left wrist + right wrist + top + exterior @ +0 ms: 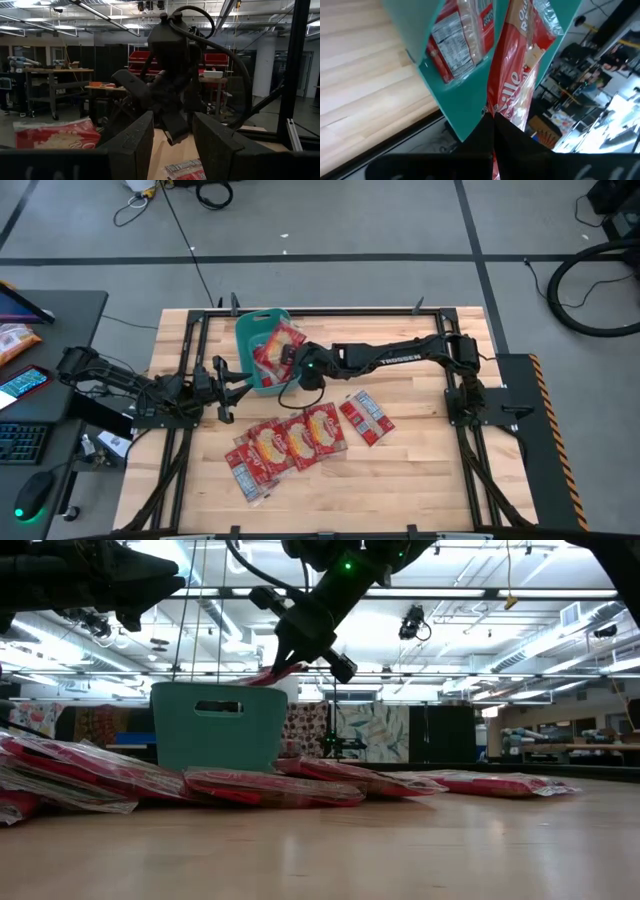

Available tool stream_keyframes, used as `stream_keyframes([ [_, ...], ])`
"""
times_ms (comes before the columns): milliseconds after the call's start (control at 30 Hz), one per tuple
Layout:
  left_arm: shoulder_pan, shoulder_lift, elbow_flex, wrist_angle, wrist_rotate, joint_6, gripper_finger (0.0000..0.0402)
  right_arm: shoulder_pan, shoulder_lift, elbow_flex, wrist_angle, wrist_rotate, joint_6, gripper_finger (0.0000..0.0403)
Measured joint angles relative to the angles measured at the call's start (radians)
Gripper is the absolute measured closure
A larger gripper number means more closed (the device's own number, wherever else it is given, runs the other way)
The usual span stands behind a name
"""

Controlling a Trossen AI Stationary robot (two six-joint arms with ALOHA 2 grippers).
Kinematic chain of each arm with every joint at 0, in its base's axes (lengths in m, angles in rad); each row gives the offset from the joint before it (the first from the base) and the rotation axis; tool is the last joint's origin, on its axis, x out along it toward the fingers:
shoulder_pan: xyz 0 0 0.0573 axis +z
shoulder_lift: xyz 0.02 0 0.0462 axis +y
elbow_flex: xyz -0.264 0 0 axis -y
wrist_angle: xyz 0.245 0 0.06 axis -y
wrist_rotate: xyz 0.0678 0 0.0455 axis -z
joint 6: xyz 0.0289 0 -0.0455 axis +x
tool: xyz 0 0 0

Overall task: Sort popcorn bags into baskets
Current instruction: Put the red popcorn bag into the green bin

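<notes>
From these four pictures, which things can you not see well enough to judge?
- How many bags already lie in the basket: in the high view the right gripper and the bag it holds cover the inside; in the low view the basket wall hides it.
- How many bags make up the pile: they overlap.
- The left gripper, waiting beside the basket: its wrist view shows of it only its two fingers, apart and empty.

A workshop or lab: exposed ceiling trusses (400,595), workbenches (50,75), red parts bins (145,57), floor cables (590,290).
</notes>
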Motion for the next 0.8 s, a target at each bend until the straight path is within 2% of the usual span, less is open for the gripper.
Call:
stream_keyframes([
  [267, 0.000, 0.000, 0.000, 0.000, 0.000, -0.001, 0.0258, 0.000, 0.000, 0.000, 0.003, -0.004, -0.078, 0.0386],
  [567, 0.000, 0.000, 0.000, 0.001, 0.000, -0.003, 0.0258, -0.007, 0.014, 0.001, 0.039, -0.010, -0.073, 0.0331],
  [800, 0.000, 0.000, 0.000, 0.001, 0.000, -0.003, 0.0258, -0.007, 0.018, 0.001, 0.089, 0.070, 0.016, 0.0292],
])
